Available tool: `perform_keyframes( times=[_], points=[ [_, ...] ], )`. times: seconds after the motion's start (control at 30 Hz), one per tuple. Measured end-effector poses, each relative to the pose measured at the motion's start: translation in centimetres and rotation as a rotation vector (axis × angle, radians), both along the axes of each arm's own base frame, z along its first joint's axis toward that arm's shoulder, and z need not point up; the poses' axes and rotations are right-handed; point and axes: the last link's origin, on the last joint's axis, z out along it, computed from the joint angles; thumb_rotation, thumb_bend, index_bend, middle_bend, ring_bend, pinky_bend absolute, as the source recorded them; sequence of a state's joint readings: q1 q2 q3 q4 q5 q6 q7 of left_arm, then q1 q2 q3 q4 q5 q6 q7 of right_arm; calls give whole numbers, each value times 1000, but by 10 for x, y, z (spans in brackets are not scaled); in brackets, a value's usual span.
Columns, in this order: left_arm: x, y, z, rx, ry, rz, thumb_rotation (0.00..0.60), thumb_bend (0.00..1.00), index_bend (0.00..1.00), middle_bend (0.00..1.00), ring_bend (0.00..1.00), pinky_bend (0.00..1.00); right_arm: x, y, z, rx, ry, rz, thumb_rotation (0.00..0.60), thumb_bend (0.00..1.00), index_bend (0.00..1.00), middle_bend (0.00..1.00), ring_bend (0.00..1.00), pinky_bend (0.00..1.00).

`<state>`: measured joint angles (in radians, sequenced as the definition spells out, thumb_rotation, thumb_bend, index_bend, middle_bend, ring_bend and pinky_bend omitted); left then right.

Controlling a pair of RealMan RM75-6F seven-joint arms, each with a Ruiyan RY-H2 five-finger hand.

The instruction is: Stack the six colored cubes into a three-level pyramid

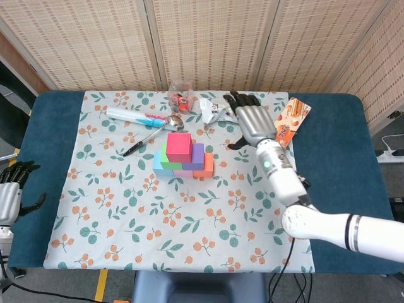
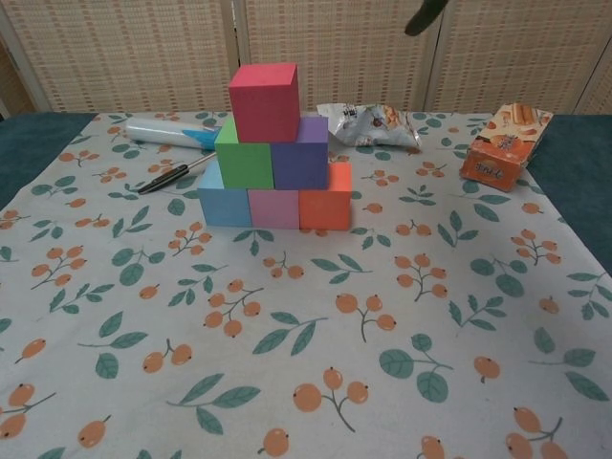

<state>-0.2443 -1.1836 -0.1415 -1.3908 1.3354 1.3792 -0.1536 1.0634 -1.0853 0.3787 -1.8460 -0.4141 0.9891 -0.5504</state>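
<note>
Matt foam-like magenta top cube [image 2: 263, 100], smooth faces. Matt floral-print cloth [image 2: 306, 316] over dark blue fabric-covered surface [image 1: 50, 126]. Crinkled glossy silver foil snack packet [image 2: 368, 124]. Orange cardboard box [image 2: 502, 143], slight sheen. Right hand [image 1: 254, 125]: brushed silver metal back, black matt fingers. Woven reed screen panels [image 1: 208, 44] behind.
</note>
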Motion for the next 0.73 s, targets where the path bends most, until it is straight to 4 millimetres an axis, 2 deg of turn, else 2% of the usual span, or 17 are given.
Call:
perform_keyframes(
  times=[0.17, 0.27, 0.4, 0.5, 0.6, 0.73],
  points=[
    [-5, -18, 0, 7, 0, 32, 600, 336, 222, 153, 101, 135, -71, 33, 15, -92, -18, 24, 600, 113, 59, 163, 39, 120],
    [-4, -32, -4, 12, 13, 34, 600, 333, 205, 153, 100, 131, -122, 66, 18, -114, -45, 15, 600, 113, 3, 92, 2, 81],
    [2, -52, -15, 5, 27, 22, 600, 331, 169, 145, 93, 127, -196, 127, 19, -111, -92, -42, 600, 113, 0, 10, 0, 1],
    [6, -65, -21, -7, 43, 13, 600, 331, 149, 136, 87, 123, -231, 160, 23, -133, -91, -49, 600, 114, 0, 0, 0, 0],
    [11, -76, -25, -20, 31, -1, 600, 332, 145, 135, 86, 121, -255, 190, 26, -174, -83, -63, 600, 114, 0, 0, 0, 0],
    [15, -89, -31, -38, 10, -8, 600, 332, 145, 135, 85, 119, -271, 224, 23, -197, -93, -79, 600, 115, 0, 0, 0, 0]
  ],
)
